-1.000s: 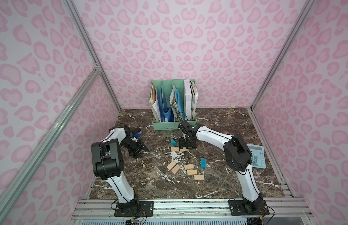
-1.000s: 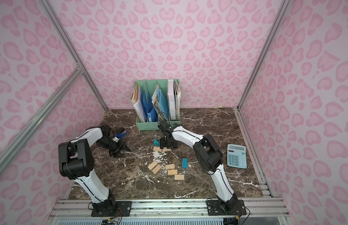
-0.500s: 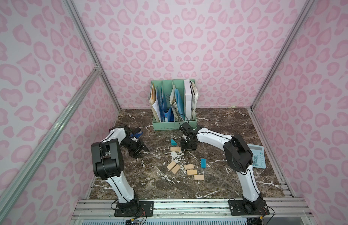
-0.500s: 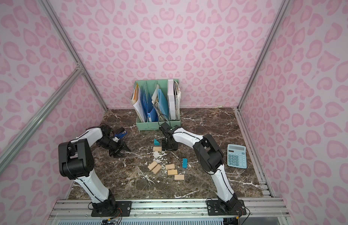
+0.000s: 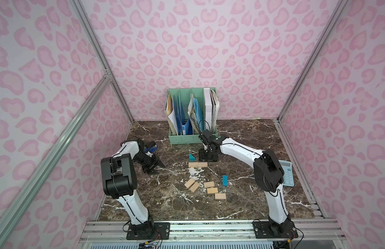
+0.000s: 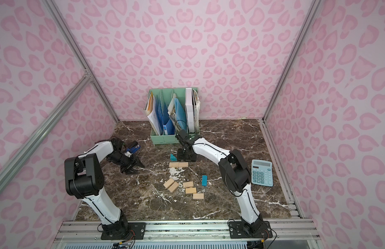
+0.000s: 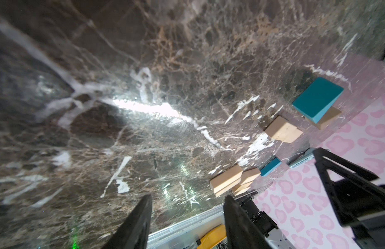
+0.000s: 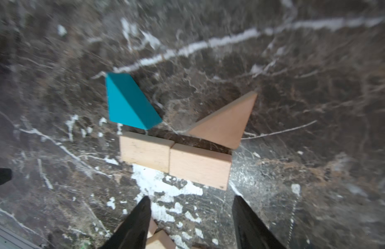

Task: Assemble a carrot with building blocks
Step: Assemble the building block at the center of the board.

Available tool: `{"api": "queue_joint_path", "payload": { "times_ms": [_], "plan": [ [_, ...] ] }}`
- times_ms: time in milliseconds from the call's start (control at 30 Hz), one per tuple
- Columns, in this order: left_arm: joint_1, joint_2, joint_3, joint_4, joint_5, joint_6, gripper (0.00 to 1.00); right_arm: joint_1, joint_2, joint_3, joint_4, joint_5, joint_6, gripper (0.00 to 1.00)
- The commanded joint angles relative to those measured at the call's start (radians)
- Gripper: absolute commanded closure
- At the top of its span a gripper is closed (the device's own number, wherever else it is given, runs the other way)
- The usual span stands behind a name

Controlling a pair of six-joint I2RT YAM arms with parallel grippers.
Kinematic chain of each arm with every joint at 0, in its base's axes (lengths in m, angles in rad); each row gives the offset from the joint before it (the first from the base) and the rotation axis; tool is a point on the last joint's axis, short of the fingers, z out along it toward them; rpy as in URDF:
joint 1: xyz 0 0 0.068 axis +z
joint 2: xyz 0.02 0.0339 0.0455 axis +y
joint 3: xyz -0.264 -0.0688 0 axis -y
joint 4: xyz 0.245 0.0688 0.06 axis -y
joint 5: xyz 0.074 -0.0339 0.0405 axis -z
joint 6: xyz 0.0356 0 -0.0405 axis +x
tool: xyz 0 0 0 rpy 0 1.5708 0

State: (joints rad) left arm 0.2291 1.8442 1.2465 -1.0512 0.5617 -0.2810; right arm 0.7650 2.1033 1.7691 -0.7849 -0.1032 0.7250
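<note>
Near the left edge of the counter (image 5: 241, 138) we see the left gripper (image 5: 158, 169), partly open and empty. Mid-counter the carrot (image 5: 198, 165) is barely begun: teal triangle (image 8: 129, 103), two joined tan rectangles (image 8: 187, 166), tan triangle (image 8: 228, 122). Our right gripper (image 8: 191, 197) hovers over them, jaws apart, apparently holding nothing in that blurred view. Five loose tan rectangles (image 5: 209, 184) and the teal rectangle (image 5: 225, 180) wait unplaced toward the front edge.

Two tan blocks (image 6: 178, 165) are laid end to end, a teal triangle (image 6: 173, 157) just behind them. The right gripper (image 6: 186, 159) is held low beside it. Five loose blocks (image 6: 190, 190) and a teal block (image 6: 204, 180) are scattered in front.
</note>
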Motion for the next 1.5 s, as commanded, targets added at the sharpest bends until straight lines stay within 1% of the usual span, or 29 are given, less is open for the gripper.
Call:
{"api": "queue_joint_path", "payload": {
  "times_ms": [0, 133, 300, 500, 667, 867, 1167, 1467],
  "plan": [
    [0.001, 0.002, 0.021, -0.016, 0.027, 0.012, 0.45, -0.025, 0.006, 0.048, -0.086, 0.059, -0.038, 0.33],
    [0.001, 0.013, 0.041, -0.018, 0.057, 0.008, 0.45, -0.062, 0.045, 0.061, -0.066, 0.048, -0.056, 0.33],
    [-0.004, 0.002, 0.048, -0.021, 0.071, 0.006, 0.46, -0.092, 0.11, 0.132, -0.054, 0.027, -0.062, 0.34],
    [-0.005, -0.005, 0.034, -0.023, 0.075, 0.008, 0.46, -0.105, 0.208, 0.233, -0.074, 0.013, -0.064, 0.39],
    [-0.006, -0.011, 0.019, -0.017, 0.072, 0.012, 0.46, -0.105, 0.247, 0.259, -0.076, 0.015, -0.065, 0.42],
    [-0.005, -0.008, 0.01, -0.011, 0.07, 0.012, 0.46, -0.104, 0.273, 0.29, -0.096, 0.019, -0.068, 0.43],
    [-0.005, -0.004, 0.007, -0.008, 0.069, 0.01, 0.46, -0.072, 0.277, 0.273, -0.094, 0.014, -0.065, 0.49],
    [-0.005, 0.0, 0.002, -0.008, 0.066, 0.015, 0.46, -0.04, 0.27, 0.256, -0.109, 0.029, -0.062, 0.51]
  ]
}}
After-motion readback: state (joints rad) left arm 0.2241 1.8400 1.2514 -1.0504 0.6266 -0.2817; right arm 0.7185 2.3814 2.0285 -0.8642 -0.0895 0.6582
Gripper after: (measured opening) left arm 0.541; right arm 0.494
